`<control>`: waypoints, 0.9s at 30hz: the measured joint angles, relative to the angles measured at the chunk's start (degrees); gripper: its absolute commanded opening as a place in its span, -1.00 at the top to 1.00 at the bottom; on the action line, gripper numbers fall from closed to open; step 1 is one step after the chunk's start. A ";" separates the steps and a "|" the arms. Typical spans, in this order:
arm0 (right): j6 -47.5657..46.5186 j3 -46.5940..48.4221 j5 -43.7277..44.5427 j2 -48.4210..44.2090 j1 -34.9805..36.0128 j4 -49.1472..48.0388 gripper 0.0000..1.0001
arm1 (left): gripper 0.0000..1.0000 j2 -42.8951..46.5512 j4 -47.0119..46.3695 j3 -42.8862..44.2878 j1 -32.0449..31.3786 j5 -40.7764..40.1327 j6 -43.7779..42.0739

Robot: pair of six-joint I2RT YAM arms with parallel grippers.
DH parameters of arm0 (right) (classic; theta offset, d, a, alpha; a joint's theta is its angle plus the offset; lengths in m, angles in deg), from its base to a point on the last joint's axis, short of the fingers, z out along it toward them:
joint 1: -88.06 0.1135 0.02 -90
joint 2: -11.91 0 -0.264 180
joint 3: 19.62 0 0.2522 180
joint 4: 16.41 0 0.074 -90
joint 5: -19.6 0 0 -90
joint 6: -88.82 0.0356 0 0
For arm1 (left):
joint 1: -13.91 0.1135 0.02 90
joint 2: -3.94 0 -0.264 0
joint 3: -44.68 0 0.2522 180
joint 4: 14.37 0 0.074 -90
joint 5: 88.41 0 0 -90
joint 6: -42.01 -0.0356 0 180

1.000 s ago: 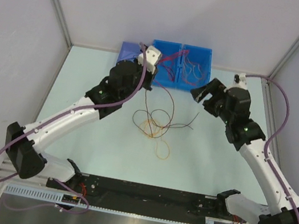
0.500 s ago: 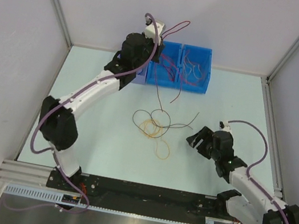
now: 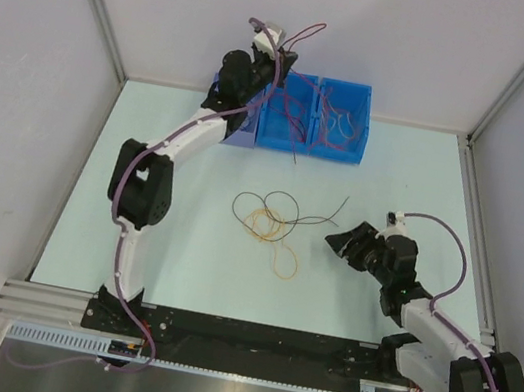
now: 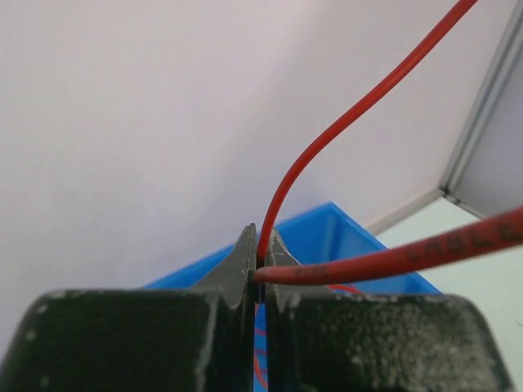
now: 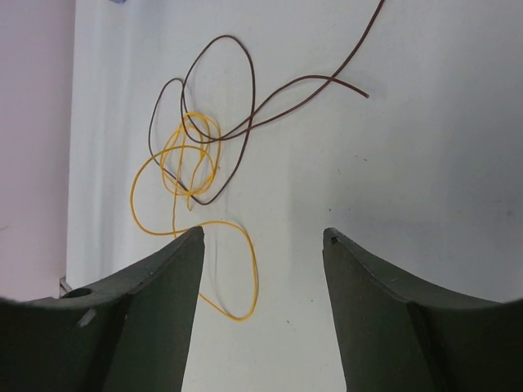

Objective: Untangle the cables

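My left gripper (image 3: pixel 282 70) is raised at the back, above the blue bins, and is shut on a red cable (image 4: pixel 304 163). That red cable (image 3: pixel 294 131) hangs from it over the bins, its end just above the table. A dark brown cable (image 3: pixel 286 205) and a yellow cable (image 3: pixel 275 239) lie tangled at mid-table. My right gripper (image 3: pixel 340 242) is open and empty, low at the right of the tangle. In the right wrist view the open gripper (image 5: pixel 263 237) faces the yellow cable (image 5: pixel 245 278) and the brown cable (image 5: pixel 245 90).
Two joined blue bins (image 3: pixel 361 94) stand at the back edge with several red cables inside; one bin shows in the left wrist view (image 4: pixel 343 237). A smaller purple-blue bin (image 3: pixel 244 134) stands to their left. White walls close in the table.
My left arm has stretched toward the back, drawing the red cable out of the tangle to the bins. My right arm has pulled back to the near right.
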 measured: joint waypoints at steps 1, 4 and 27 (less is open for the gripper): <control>0.02 -0.13 -0.87 0.48 -0.39 -0.79 -0.24 | 0.99 -1.73 -1.38 1.44 0.39 0.20 -0.09; 0.15 -0.61 -2.95 0.72 -1.03 -2.73 -0.21 | 0.99 -6.49 -6.64 5.20 1.14 0.02 -0.42; 0.35 -1.03 -7.02 2.01 -2.01 -7.58 -0.15 | 0.99 -25.05 -26.45 0.61 2.14 -16.41 -6.84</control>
